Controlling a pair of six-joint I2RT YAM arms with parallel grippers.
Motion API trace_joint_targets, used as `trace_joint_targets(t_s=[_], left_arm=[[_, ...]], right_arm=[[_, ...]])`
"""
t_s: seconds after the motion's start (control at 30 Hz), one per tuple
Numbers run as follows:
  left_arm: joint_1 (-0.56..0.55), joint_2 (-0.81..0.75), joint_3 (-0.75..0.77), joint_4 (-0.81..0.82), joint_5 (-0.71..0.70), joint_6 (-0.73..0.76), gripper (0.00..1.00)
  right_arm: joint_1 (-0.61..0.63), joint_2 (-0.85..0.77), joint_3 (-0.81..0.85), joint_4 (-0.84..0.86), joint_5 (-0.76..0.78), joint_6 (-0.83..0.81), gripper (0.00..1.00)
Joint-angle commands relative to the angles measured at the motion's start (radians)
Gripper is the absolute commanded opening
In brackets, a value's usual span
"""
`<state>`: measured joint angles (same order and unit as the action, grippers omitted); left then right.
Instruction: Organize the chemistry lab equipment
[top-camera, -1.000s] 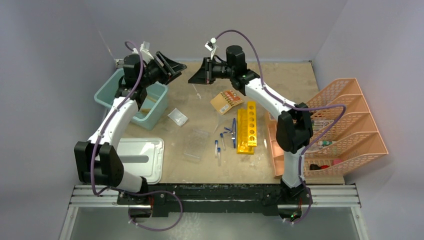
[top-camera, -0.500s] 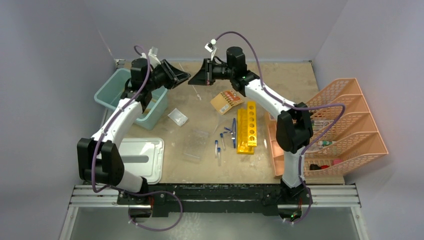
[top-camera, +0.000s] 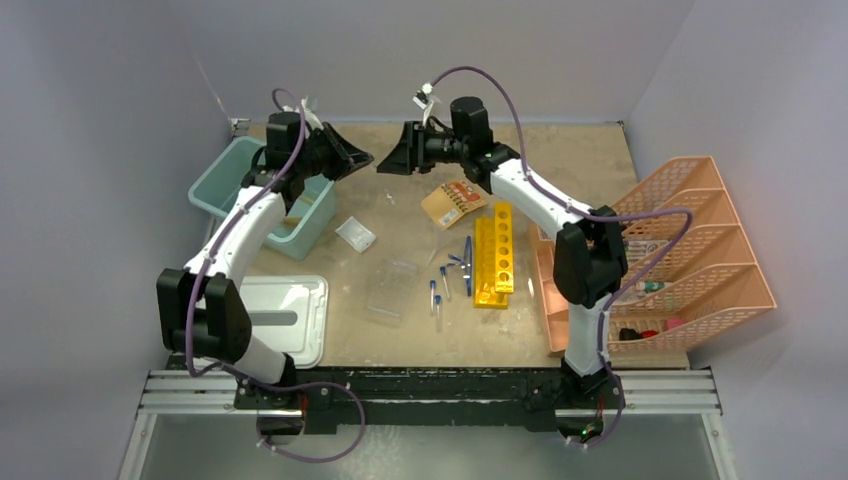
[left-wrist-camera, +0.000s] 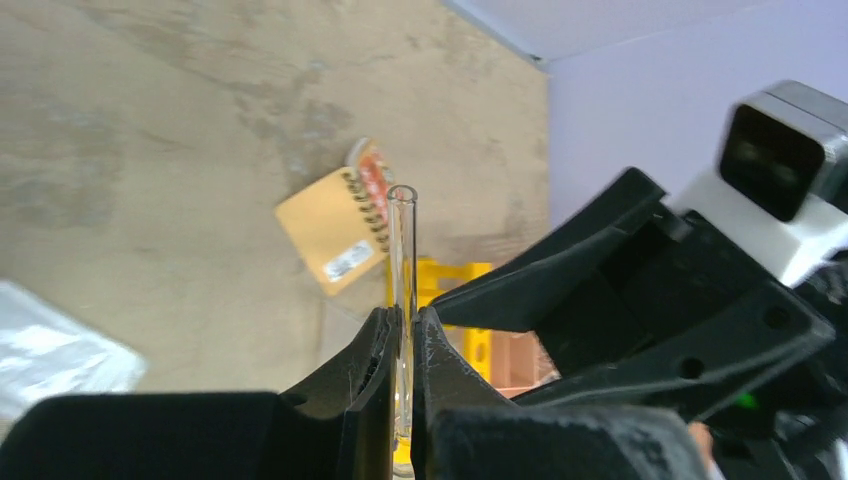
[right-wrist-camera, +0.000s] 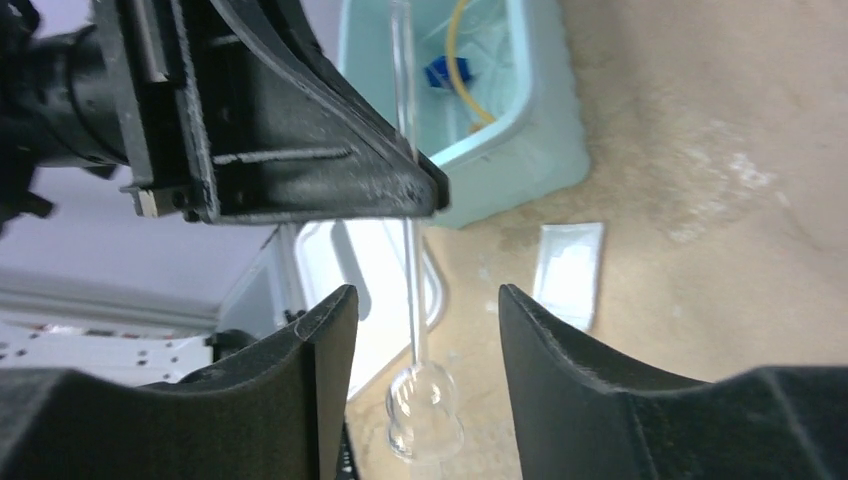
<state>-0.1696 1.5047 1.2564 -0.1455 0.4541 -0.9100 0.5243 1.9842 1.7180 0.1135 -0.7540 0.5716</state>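
Glass tube (left-wrist-camera: 403, 240) held in the air between two grippers, over the far part of the table (top-camera: 580, 160).
Left gripper (left-wrist-camera: 402, 325) pinched tight on the stem, open end poking past the fingertips. Right gripper (right-wrist-camera: 428, 305) spread wide, jaws either side of the stem without touching, round bulb (right-wrist-camera: 425, 415) hanging below them. Below: teal bin (top-camera: 212, 190), spiral notebook (top-camera: 455, 203), two yellow racks (top-camera: 490, 265), blue-capped tubes (top-camera: 437, 300) loose just beside.

A thin clear glass tube (left-wrist-camera: 403, 250) with a bulb end is clamped in the left end effector (left-wrist-camera: 403, 318). Two yellow racks (top-camera: 492, 262) lie side by side right of the surface's centre, with blue-capped tubes (top-camera: 440, 285) just beside them.
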Motion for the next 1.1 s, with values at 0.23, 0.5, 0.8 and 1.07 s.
trace_joint_targets(t_s=[0.23, 0.5, 0.8, 1.07], left_arm=[[0.295, 0.055, 0.198, -0.516, -0.121, 0.154, 0.0], [0.479, 0.079, 0.253, -0.716, -0.192, 0.23, 0.0], [0.56, 0.193, 0.319, -0.767, -0.212, 0.248, 0.0], [0.557, 0.253, 0.298, -0.782, -0.383, 0.282, 0.0]], right_arm=[[-0.041, -0.144, 0.02, -0.21, 0.374, -0.201, 0.58], [-0.048, -0.154, -0.01, -0.246, 0.444, -0.225, 0.57], [-0.075, -0.176, -0.041, -0.26, 0.49, -0.246, 0.57], [-0.087, -0.156, -0.048, -0.249, 0.486, -0.244, 0.57]])
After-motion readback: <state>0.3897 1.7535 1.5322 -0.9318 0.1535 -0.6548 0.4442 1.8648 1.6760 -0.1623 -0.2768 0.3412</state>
